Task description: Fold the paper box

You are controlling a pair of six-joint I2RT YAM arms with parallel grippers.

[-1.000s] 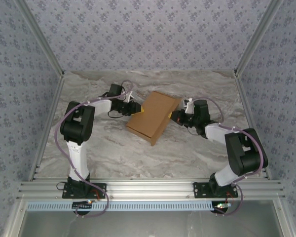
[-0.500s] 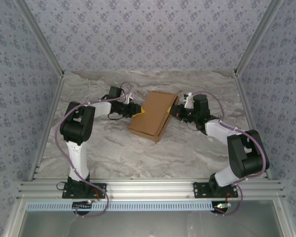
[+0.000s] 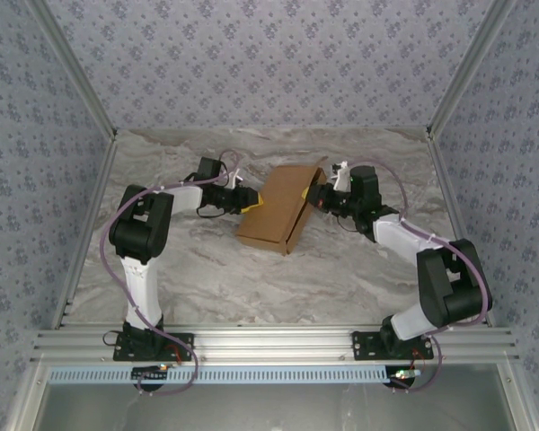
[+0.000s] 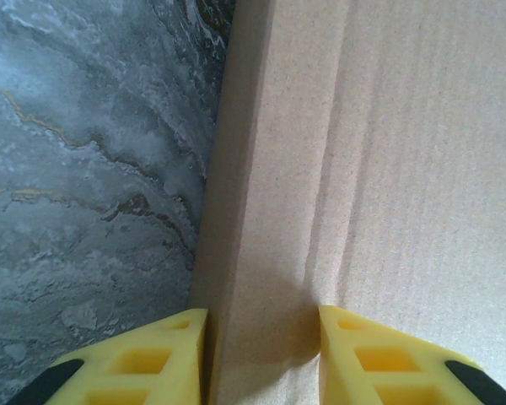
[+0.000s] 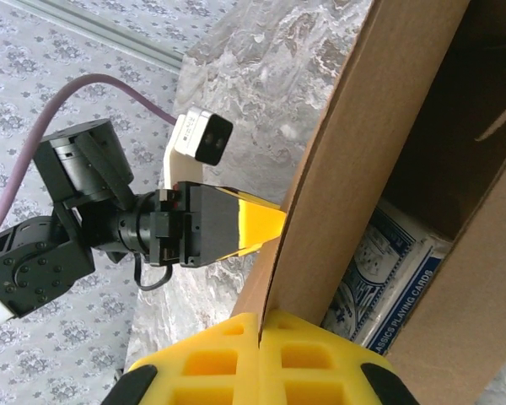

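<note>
Box: brown cardboard box [image 3: 274,215], in the middle of the top view just above centre, lying askew on the marble table [image 3: 207,269] between the two claws.
Lid: the lid [image 5: 354,143] runs up the right wrist view from bottom centre to the top right corner, lifted off the base so the dark inside shows to its right. In the top view the box's right edge stands raised.
Cards: a blue pack of playing cards [image 5: 388,274] lies inside the box, lower right of the right wrist view, partly hidden under the lid.
Left claw: the left claw [image 3: 249,204] is at the box's left edge, left of centre in the top view. In the left wrist view its yellow fingers [image 4: 152,363] sit at the bottom of the frame, narrowly apart, with the box's long edge running up between them. Whether they squeeze the cardboard or merely straddle it, I cannot tell. From the right wrist camera one yellow finger lies against the outside of the lid, at centre frame.
Right claw: the right claw [image 3: 314,196] is at the box's raised right edge in the top view. In its own view, bottom centre, the yellow fingers are pressed together with the lid's free edge pinched between them.
Table: grey-veined marble, filling the left third of the left wrist view beside the box.
</note>
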